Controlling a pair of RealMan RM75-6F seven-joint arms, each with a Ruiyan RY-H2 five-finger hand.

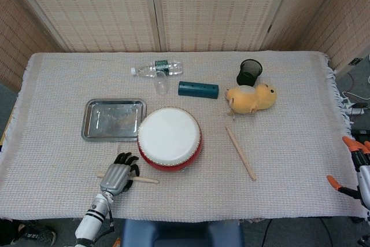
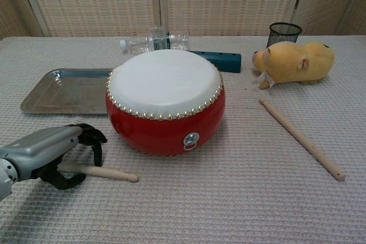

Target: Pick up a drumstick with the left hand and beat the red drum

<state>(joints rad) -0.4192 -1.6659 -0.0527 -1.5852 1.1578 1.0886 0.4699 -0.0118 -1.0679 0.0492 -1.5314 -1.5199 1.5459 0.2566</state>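
Left robot hand [image 2: 48, 154] arched, fingers apart, over light, rigid, roll-prone drumstick [image 2: 106, 172]; best gripped mid-shaft.

Wooden drumstick [image 2: 106, 172] flat by red drum [image 2: 164, 104], maybe touching left hand [image 2: 54, 154].

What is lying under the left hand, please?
Under the left hand lies a wooden drumstick on the woven cloth, beside the red drum. Its tip sticks out toward the drum; the handle part is covered by the hand, so whether the fingers already grip it cannot be seen.
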